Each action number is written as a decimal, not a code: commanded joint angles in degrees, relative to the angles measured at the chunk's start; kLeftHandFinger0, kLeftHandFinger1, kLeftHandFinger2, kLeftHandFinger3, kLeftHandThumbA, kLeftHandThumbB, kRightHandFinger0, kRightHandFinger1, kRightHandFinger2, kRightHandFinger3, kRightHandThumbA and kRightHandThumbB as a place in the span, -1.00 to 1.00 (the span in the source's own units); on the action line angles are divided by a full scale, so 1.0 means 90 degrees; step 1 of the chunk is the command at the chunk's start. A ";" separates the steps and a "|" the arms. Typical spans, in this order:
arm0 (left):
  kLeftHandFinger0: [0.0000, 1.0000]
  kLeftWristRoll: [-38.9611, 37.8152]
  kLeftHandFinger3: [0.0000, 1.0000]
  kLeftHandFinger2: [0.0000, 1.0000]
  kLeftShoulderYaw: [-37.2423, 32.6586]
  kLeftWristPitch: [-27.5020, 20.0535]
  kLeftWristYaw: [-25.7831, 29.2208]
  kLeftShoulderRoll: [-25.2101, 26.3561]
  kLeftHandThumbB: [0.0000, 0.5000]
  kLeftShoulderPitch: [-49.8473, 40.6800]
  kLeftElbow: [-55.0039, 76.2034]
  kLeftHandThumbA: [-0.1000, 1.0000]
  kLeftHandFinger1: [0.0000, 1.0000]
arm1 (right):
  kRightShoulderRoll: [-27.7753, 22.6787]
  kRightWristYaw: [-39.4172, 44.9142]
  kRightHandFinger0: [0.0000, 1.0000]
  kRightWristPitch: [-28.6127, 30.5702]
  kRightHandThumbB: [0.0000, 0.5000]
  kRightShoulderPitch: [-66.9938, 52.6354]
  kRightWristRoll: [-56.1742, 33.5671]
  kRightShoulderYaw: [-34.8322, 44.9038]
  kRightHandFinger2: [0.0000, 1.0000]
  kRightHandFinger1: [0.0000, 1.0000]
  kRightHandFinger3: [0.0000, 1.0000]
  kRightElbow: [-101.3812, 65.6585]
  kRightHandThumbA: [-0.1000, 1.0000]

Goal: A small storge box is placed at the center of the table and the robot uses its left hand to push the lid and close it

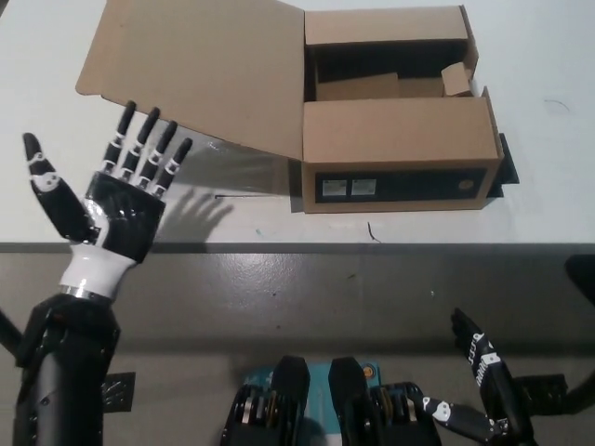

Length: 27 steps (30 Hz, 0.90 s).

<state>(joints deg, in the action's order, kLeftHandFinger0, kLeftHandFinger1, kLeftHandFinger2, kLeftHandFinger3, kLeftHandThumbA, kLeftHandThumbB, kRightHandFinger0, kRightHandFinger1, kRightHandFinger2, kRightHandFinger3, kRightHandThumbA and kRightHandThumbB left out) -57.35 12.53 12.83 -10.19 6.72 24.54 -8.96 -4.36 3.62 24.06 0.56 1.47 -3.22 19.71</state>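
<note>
Pale white table (548,195) above a grey scuffed floor (307,288)

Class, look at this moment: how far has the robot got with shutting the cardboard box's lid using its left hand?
Nothing is closed yet: the brown cardboard box stands open, its large flat lid folded out to the side. In hand: the open left hand is raised over the white table's near edge, just below the lid, not touching it. The right hand rests low, off the table. Left: reach the lid and push it shut.
</note>
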 commanded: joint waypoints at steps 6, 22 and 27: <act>1.00 0.0053 1.00 1.00 0.0176 0.0420 0.0024 -0.0178 0.13 0.0159 -0.0041 1.00 1.00 | -0.0002 -0.0120 1.00 0.0319 0.19 0.0168 0.0021 0.0070 1.00 1.00 1.00 -0.0153 1.00; 1.00 0.0528 1.00 1.00 0.0209 0.0314 -0.0324 -0.0110 0.16 0.0522 -0.1083 1.00 1.00 | -0.0030 -0.0278 1.00 0.0319 0.17 0.0201 0.0231 0.0022 1.00 1.00 1.00 -0.0135 1.00; 1.00 0.0626 1.00 1.00 0.0293 0.0279 -0.0363 -0.0135 0.14 0.0831 -0.1526 1.00 1.00 | -0.0041 -0.0252 1.00 0.0319 0.14 0.0215 0.0169 0.0035 1.00 1.00 1.00 -0.0160 1.00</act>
<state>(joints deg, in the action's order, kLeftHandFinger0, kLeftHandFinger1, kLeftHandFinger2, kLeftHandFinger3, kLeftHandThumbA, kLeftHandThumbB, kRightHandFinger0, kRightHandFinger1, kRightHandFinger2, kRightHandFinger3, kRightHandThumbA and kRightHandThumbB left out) -53.37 14.36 16.22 -11.23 5.02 28.54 -21.51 -4.41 2.27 24.07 1.40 2.76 -3.21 19.71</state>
